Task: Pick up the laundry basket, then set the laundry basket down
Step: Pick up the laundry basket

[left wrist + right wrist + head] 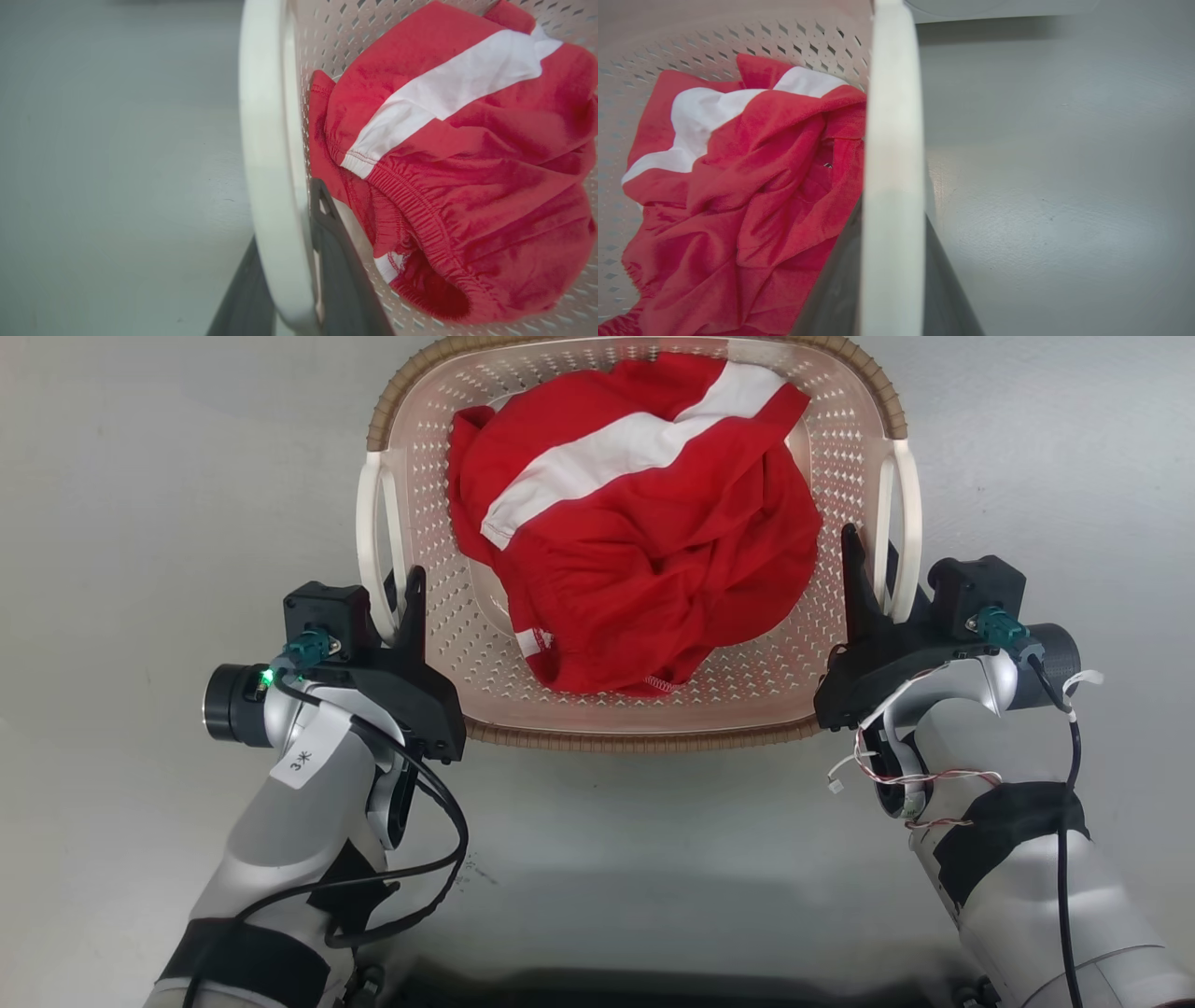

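The pale pink-beige perforated plastic laundry basket (pixel 812 457) (stiff, likely light) lifts best by its white side handles (pixel 371 523), each pinched by the left end effector (pixel 397 602) and right end effector (pixel 873 569).

Before us the laundry basket (pixel 747 683) holds a garment (pixel 644 569); our left end effector (pixel 403 593) straddles its left handle (pixel 371 541), right end effector (pixel 868 569) its right handle (pixel 907 523).

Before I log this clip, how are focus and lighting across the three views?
Head view: sharp, evenly lit, soft shadow below the laundry basket. Left wrist view: the near left handle is blurred, the red garment sharper. Right wrist view: right handle blurred, faint sheen on the floor.
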